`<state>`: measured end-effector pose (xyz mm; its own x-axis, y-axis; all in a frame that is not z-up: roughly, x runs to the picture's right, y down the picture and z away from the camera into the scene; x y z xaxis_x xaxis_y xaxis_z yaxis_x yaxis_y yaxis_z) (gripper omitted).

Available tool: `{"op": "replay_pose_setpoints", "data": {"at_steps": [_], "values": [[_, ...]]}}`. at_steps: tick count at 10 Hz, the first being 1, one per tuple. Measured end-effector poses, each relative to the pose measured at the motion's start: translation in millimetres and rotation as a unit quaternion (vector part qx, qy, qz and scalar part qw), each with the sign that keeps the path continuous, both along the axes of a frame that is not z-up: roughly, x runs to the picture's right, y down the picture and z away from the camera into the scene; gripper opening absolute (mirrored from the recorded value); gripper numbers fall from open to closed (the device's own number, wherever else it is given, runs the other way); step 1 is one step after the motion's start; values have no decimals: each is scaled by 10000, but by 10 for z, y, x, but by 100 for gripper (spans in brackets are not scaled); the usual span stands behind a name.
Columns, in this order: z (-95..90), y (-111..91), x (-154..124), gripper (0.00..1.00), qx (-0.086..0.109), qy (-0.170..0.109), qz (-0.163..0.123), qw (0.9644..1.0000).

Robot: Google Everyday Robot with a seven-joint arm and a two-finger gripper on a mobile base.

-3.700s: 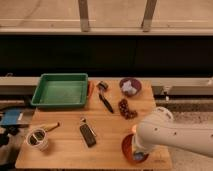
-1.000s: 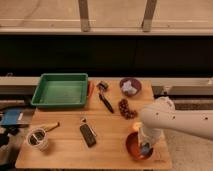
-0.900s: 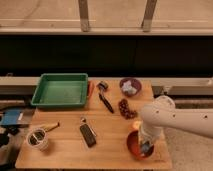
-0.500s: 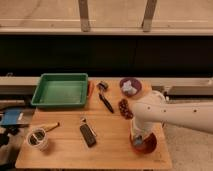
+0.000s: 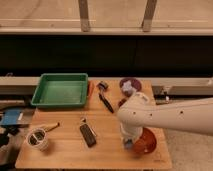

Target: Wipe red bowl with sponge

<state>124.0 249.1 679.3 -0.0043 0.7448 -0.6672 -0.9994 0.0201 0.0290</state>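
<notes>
I have the gripper [image 5: 131,142] low at the left rim of the red bowl [image 5: 145,143], sponge [image 5: 129,145] beneath it; I can't tell its grip.

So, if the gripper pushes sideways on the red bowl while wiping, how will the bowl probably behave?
The red bowl looks like thin plain plastic, so it is probably light and may slide on the smooth wooden table. It sits near the table's front edge, so a slide could carry it off. The gripper, at the bowl's left rim, might also tip it.
</notes>
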Motion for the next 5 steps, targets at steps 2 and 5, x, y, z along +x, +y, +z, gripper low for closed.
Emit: {"op": "replay_pose_setpoints", "data": {"at_steps": [2,5], "values": [[-156,127,206,0,2,199,179,9996],[-346,272,599,0,-40,569,471,9973]]}}
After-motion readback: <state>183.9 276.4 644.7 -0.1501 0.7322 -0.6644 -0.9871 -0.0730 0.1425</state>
